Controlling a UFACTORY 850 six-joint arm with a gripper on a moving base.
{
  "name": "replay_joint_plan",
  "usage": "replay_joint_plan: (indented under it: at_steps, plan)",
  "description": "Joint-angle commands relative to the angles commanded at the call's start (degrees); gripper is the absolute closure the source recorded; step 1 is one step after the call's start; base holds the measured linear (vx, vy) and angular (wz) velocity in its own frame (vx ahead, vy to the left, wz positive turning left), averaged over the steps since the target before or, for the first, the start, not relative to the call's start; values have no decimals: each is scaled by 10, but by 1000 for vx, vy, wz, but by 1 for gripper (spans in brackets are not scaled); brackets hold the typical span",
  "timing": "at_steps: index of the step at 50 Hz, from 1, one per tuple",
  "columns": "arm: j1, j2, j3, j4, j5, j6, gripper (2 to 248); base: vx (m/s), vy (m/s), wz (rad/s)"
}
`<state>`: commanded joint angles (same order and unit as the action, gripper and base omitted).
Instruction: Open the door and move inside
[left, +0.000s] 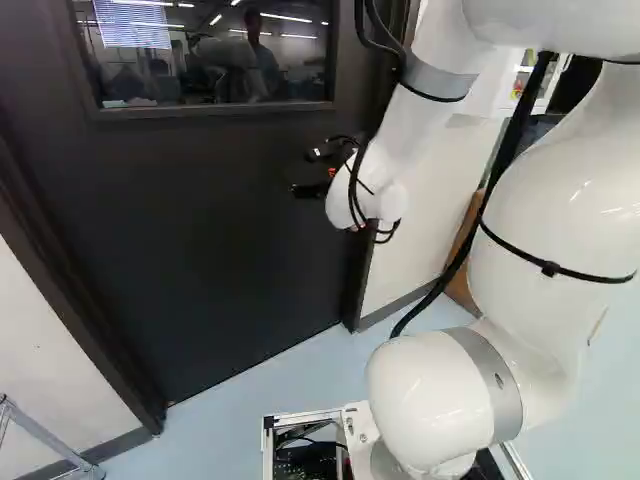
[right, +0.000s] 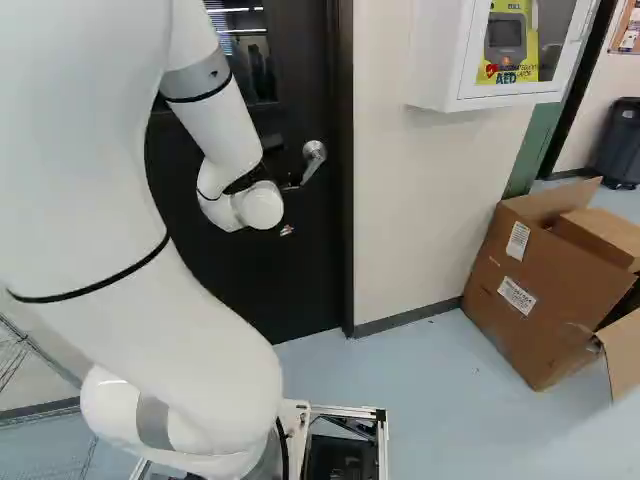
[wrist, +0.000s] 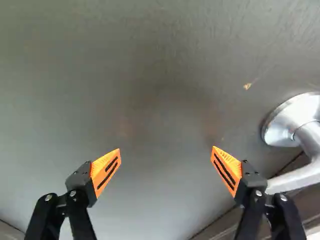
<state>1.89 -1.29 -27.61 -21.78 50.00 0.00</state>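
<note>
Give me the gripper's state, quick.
Gripper: open, holding nothing; the handle is off to one side, not between the fingers.

Right of the door (right: 310, 250), "AED" reads on the yellow sign (right: 526, 70) inside the white wall cabinet (right: 436, 62).

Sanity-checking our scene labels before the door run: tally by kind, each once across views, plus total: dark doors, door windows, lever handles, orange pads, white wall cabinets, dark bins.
Dark door: 1
Door window: 1
Lever handle: 1
Orange pads: 2
White wall cabinet: 1
Dark bin: 1
Total: 7
</note>
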Motion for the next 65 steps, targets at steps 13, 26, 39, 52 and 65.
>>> replay_joint_plan:
  at_steps: [13,26,39,52,65]
  plan:
    - [-7,19,39,0,0,0,3,0,0,0]
    - [-16,16,54,0,0,0,3,0,0,0]
    - [-17,13,54,0,0,0,3,0,0,0]
    - [-17,13,54,0,0,0,3,0,0,0]
    - [-17,11,53,0,0,0,3,0,0,0]
